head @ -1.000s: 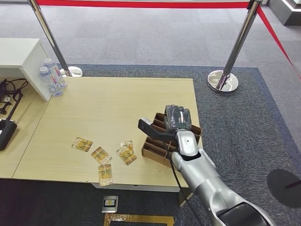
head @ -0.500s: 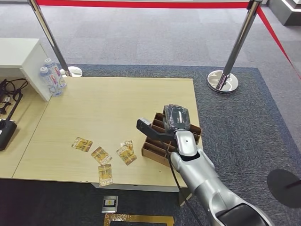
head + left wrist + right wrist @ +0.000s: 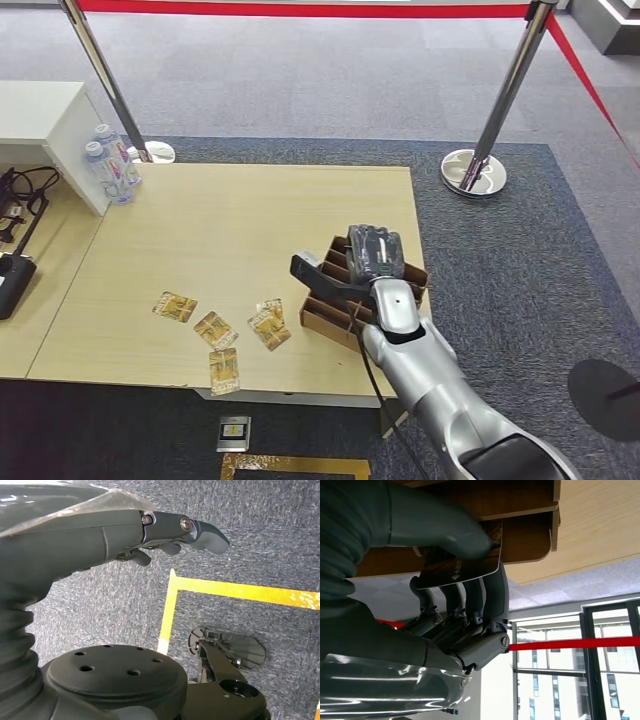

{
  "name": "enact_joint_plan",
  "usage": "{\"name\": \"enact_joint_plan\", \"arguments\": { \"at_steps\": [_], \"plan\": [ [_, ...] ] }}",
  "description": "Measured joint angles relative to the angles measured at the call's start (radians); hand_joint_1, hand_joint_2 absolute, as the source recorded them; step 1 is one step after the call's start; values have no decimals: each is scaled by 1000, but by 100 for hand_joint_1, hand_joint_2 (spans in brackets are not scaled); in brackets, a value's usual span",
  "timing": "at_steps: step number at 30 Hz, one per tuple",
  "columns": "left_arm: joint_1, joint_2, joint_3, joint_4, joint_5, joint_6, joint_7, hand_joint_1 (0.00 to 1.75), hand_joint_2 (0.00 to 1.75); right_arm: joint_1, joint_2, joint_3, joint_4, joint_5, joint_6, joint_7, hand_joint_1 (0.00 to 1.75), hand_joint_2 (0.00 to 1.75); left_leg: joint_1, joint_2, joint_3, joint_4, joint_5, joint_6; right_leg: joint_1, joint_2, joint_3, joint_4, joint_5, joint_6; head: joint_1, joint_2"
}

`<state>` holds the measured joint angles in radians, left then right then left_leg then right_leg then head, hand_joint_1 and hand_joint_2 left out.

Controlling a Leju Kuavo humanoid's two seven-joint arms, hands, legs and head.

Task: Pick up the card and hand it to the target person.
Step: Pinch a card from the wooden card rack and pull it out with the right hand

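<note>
My right hand (image 3: 375,252) hovers over a brown slotted card holder (image 3: 330,304) near the table's right front corner. In the right wrist view the thumb and fingers (image 3: 486,592) pinch a dark card (image 3: 465,569) that stands against the holder's wooden wall (image 3: 501,500). Several gold-printed cards (image 3: 215,329) lie loose on the table to the left of the holder. My left hand (image 3: 170,535) hangs over grey carpet with its fingers apart and nothing in them.
The light wooden table (image 3: 226,220) carries water bottles (image 3: 112,163) at its back left, beside a white cabinet (image 3: 38,120). Chrome stanchions (image 3: 474,170) with red rope stand behind. Dark cables (image 3: 19,200) lie at the far left. A small metal plate is set in the floor (image 3: 233,432).
My right hand has edged slightly left over the holder, still pinching the card. Nothing else has moved.
</note>
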<state>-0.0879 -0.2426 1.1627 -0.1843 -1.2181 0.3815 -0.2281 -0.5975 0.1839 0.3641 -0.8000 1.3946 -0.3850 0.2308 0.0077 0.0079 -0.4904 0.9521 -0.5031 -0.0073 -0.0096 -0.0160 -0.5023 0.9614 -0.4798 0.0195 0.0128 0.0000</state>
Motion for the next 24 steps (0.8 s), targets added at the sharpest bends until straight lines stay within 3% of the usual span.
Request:
{"name": "enact_joint_plan", "arguments": {
  "at_steps": [10, 24],
  "plan": [
    [0, 0, 0, 0, -3, 0, -1, 0, 175, 15, -5, 2, -45, -7, -7, -15, 155, 175, 0, 0, 0, 0, 0, 0, 0, 0, 0, 0, 0, 0, 0, 0],
    [0, 0, 0, 0, -1, 3, -5, 0, 175, 115, -10, 102, -349, -54, 45, -78, 140, 175, 0, 0, -1, 0, 0, 0, 0, 0, -1, 0, 0, 0, 0, 0]
  ]
}}
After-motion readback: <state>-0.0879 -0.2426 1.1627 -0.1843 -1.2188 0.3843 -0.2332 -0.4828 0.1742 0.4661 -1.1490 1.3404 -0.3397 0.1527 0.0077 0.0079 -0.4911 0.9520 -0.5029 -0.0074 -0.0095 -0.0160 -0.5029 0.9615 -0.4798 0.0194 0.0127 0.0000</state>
